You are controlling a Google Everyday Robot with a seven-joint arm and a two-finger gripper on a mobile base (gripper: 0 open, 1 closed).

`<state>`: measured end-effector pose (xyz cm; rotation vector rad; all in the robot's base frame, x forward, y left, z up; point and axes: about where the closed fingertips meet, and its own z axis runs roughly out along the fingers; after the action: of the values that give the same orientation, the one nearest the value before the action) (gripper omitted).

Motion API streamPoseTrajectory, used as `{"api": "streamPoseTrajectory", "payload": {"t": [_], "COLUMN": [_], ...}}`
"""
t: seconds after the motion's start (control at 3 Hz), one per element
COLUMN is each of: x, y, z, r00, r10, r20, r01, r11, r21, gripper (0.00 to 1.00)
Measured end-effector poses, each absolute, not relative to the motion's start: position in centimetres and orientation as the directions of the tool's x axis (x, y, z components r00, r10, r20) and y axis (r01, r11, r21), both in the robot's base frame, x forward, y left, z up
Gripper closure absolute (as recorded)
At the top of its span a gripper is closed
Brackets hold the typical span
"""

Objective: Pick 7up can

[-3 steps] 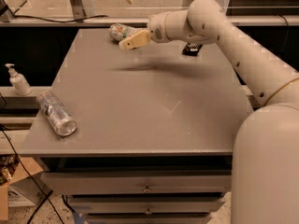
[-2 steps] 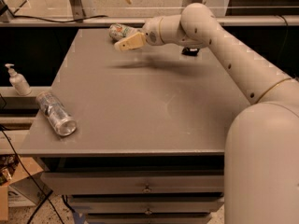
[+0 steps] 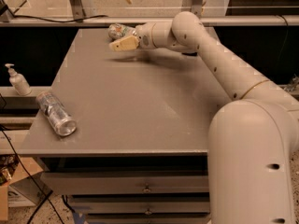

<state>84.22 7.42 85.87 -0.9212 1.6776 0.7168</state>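
one gripper [image 3: 123,43] just beside the 7up can [image 3: 116,30], far table [image 3: 140,111] edge

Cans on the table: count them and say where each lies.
2. The 7up can sits at the far edge of the table, just beyond the gripper. The silvery can lies on its side near the front left corner. The arm may hide others.

Grey table [image 3: 140,106]: flat top, with drawers below the front edge. Two items are noted directly on it. A silvery can [image 3: 56,114] lies on its side near the front left corner, close to the left edge. The 7up can [image 3: 117,31] is at the far edge, left of centre. The gripper [image 3: 124,43] hangs over the top just beside that can, on its near side.
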Motion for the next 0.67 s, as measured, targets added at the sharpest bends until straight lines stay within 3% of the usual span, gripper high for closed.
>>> {"api": "streamPoseTrajectory", "payload": {"t": [0.67], "x": [85.54], "y": [7.37], "z": [85.43], "r00": [-0.177], "r10": [-0.232], "r20": [-0.956], "r01": [-0.832], "r11": [0.554], "r21": [0.02], "gripper": [0.56]}}
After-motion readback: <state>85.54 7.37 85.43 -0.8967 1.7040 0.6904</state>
